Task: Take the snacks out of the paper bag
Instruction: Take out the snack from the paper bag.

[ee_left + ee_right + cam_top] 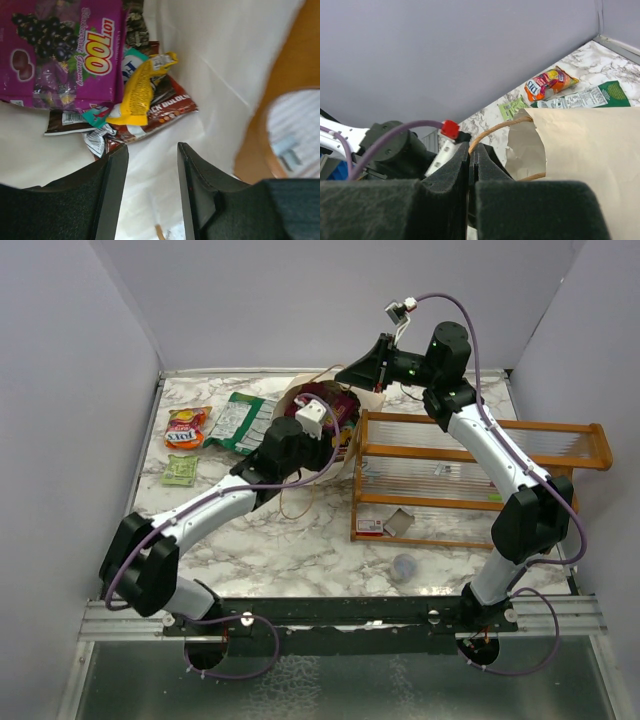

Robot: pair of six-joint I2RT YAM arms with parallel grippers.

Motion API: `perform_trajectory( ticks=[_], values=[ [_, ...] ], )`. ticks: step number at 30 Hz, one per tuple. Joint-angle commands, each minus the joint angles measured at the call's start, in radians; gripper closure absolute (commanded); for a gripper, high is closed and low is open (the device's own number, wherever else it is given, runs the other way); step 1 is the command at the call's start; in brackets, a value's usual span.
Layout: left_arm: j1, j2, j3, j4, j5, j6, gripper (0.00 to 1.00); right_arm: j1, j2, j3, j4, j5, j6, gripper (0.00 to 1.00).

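Now the left jaws hang open and empty just above the snacks [65, 50] heaped inside the paper bag [215, 65], best lowered squarely over the topmost yellow packet [137, 90], while beyond them the right jaws pinch shut on the string handle [492, 130], apparently steadying the mouth.

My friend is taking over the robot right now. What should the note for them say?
Left gripper: open, inside the paper bag, holding nothing.
Right gripper: shut on the bag's string handle.
Done: red-orange packet and green packet lie outside on the table.
Left: purple packet, yellow packet and brown packet are in the bag.
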Motion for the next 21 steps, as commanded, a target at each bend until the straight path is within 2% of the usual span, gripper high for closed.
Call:
perform_trajectory(
  ticks=[1, 11, 21],
  values=[
    [0.001, 0.084, 0.060, 0.081, -0.041, 0.050, 0.54, 0.000, -0.027, 0.002, 0.027, -0.005, 0.006, 0.99],
    [0.001, 0.212, 0.091, 0.126, -0.052, 0.048, 0.44, 0.000, -0.028, -0.005, 0.027, -0.005, 0.003, 0.99],
    [0.001, 0.301, 0.101, 0.192, -0.122, 0.070, 0.42, 0.001, -0.027, -0.007, 0.031, -0.007, 0.006, 0.99]
  ],
)
